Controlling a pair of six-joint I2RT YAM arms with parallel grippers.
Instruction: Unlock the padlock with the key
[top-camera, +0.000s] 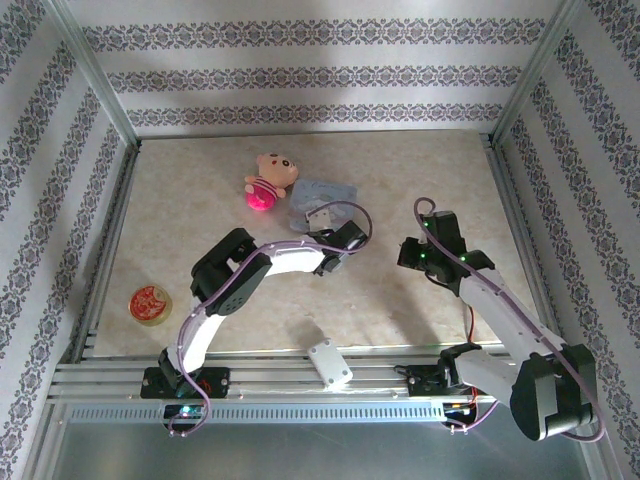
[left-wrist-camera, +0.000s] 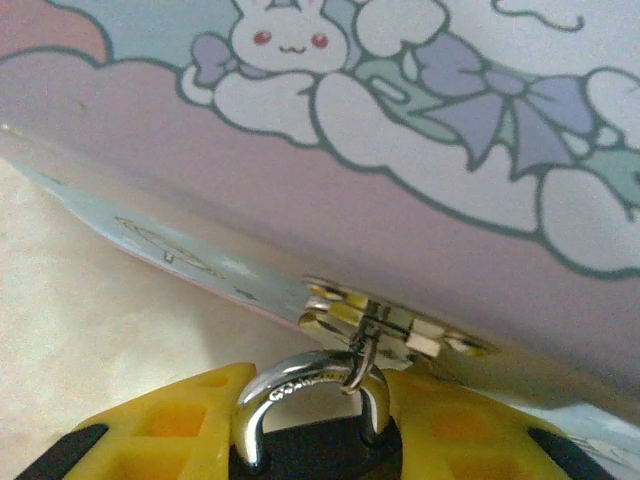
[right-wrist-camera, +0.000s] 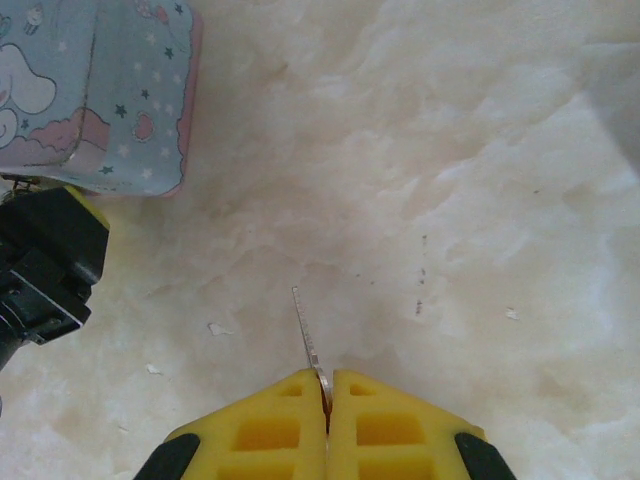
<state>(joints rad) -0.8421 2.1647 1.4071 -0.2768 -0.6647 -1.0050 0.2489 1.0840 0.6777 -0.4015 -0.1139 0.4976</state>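
**Padlock.** The padlock (left-wrist-camera: 318, 452) is found at the front edge of the light-blue tin (left-wrist-camera: 420, 200). Its shackle (left-wrist-camera: 290, 385) is seen closed and threaded through the tin's hasp (left-wrist-camera: 380, 330).

**Left gripper.** The left gripper (top-camera: 338, 238) is set narrow, and the padlock's dark body is clamped between its yellow fingers (left-wrist-camera: 170, 425). The keyhole cannot be seen.

**Right gripper.** The right gripper (right-wrist-camera: 327, 395) is pressed shut on the key (right-wrist-camera: 308, 335). The blade is presented edge-on, pointing to 12 o'clock in the wrist view.

**Positions.** From above, the right gripper is placed at about 3 o'clock of the left, well apart from it. In the right wrist view the tin is noted at 10 o'clock of the key.

**Progress.** Both grasps are judged complete: lock steadied, key in hand. The key has not yet been brought to the lock. Alignment with the keyhole, insertion, turning and release of the shackle are judged outstanding.
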